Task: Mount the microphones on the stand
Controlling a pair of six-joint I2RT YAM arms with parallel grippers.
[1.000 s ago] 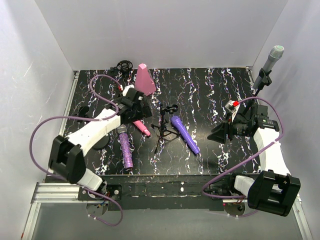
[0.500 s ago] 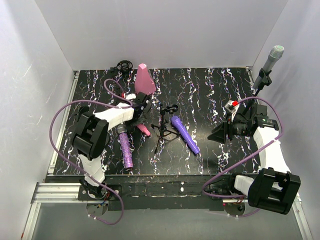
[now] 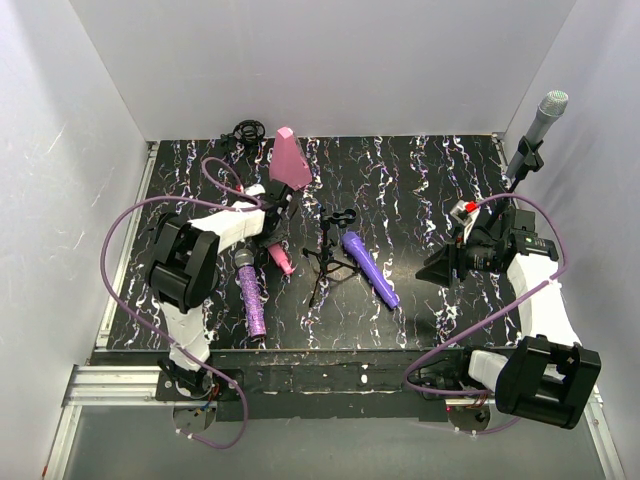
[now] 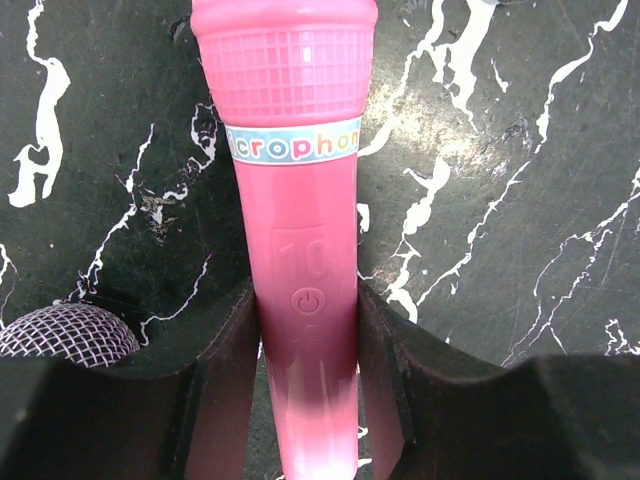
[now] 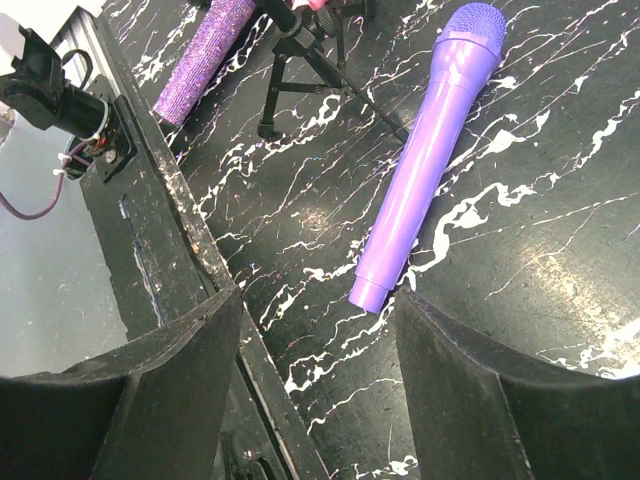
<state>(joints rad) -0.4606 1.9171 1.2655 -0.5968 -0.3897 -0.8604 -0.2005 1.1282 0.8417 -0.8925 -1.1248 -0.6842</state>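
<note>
The pink microphone [image 3: 282, 261] [image 4: 300, 200] lies on the black marbled table, left of the small black tripod stand [image 3: 328, 255] [image 5: 300, 40]. My left gripper [image 3: 266, 232] [image 4: 305, 300] is shut on its handle, both fingers pressed against its sides. The glittery purple microphone [image 3: 252, 298] lies just beside it; its mesh head [image 4: 65, 332] shows at the left. The violet microphone [image 3: 370, 268] [image 5: 425, 170] lies right of the stand. My right gripper [image 3: 440, 268] [image 5: 315, 330] hovers open near its tail end, holding nothing. The silver-grey microphone [image 3: 540, 125] sits upright in a holder at the back right.
A pink cone-shaped block [image 3: 290, 160] stands at the back, close behind my left gripper. A black clip or stand piece [image 3: 248, 130] lies at the back edge. White walls close in the table on three sides. The table's front rail [image 5: 190, 240] runs by the bases of my arms.
My left arm folded in, its elbow swinging toward the table, and its gripper came down over the pink microphone and closed on the handle. The right arm has not moved.
</note>
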